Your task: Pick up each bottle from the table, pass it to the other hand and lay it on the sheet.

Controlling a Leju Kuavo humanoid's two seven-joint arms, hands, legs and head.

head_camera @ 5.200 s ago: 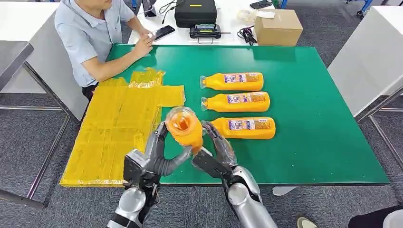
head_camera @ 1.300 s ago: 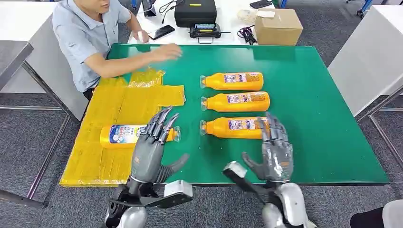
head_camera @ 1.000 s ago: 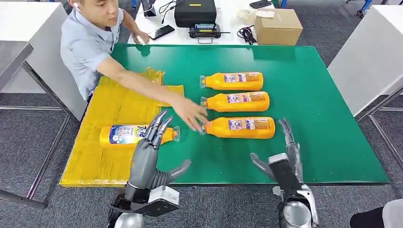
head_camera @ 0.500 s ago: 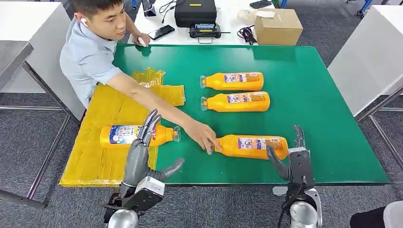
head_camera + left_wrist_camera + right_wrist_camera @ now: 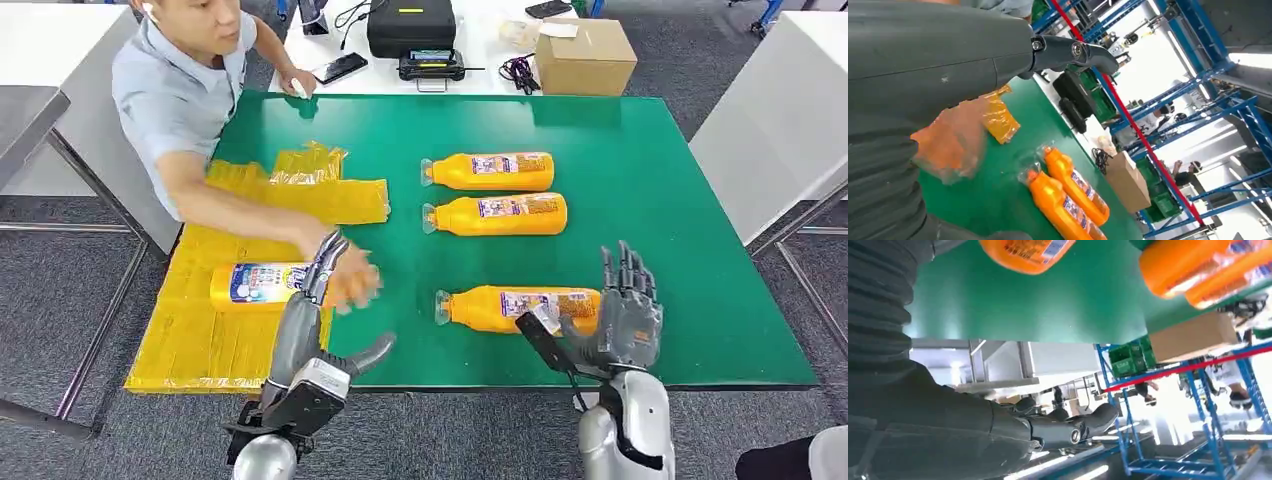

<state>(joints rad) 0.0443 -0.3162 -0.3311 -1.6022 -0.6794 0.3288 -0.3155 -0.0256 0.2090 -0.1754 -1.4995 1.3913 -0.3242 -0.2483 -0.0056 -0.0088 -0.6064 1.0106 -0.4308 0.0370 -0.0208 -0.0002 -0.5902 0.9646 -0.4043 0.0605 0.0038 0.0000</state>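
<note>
Three bottles remain on the green table (image 5: 680, 250). Nearest one (image 5: 515, 308) lies close to the front edge, long axis parallel to that edge, cap toward the sheet (image 5: 200, 330), base just beside the right hand (image 5: 620, 320). Right hand: fingers spread, holding nothing; judged the nearer hand for the next pick. Left hand (image 5: 310, 320): fingers apart, empty, over the sheet's inner edge. One bottle (image 5: 255, 283) already lies on the sheet. A person's hand (image 5: 350, 283), blurred, is beside that bottle's cap end and the left hand — possible obstruction to the hand-over path.
</note>
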